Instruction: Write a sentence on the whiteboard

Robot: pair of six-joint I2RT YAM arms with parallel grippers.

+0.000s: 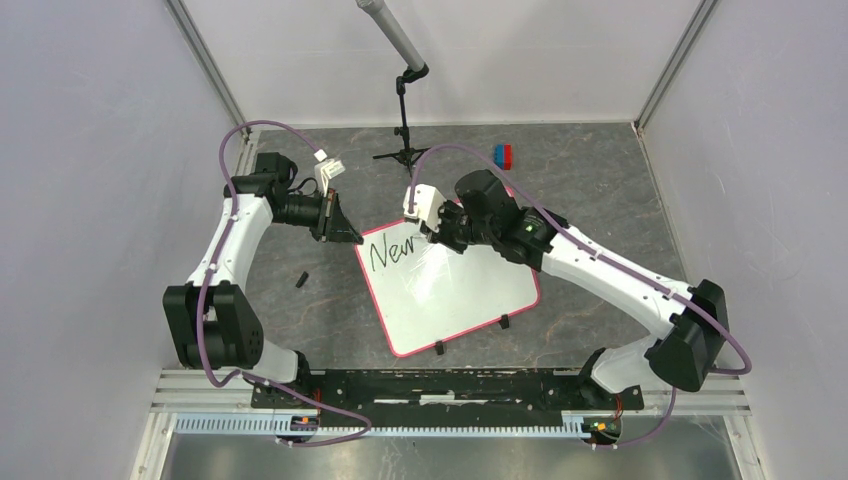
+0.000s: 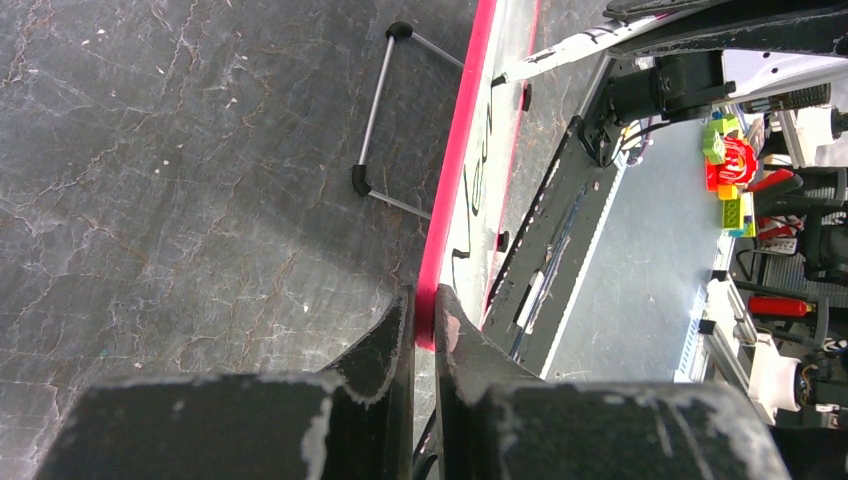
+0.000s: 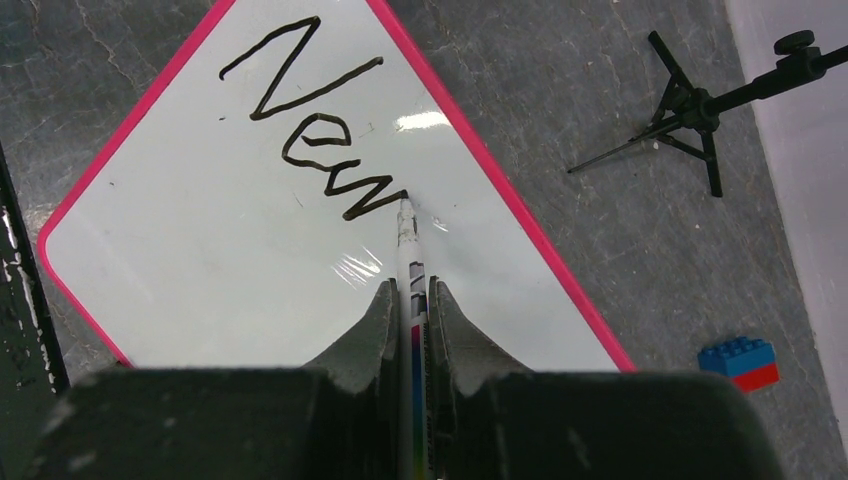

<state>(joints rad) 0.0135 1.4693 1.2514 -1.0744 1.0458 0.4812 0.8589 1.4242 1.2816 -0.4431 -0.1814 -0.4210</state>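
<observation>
Whiteboard (image 1: 455,295), white with a pink-red rim, lies skewed on the dark tabletop (image 1: 600,190); its black sentence (image 3: 315,140) reads only "New". My left hand (image 2: 425,305) pinches its ten-o'clock corner; my right hand (image 3: 411,295), at twelve o'clock, pinches a marker (image 3: 407,235) touching the w.

The whiteboard (image 1: 455,290) lies in the middle of the tabletop (image 1: 590,200). The left gripper (image 1: 352,237) clamps its left corner. The right gripper (image 1: 435,238), over its far part, holds a marker (image 3: 412,270). Behind the whiteboard stands a tripod (image 1: 403,150), and a block (image 1: 503,155) lies right of the tripod.
</observation>
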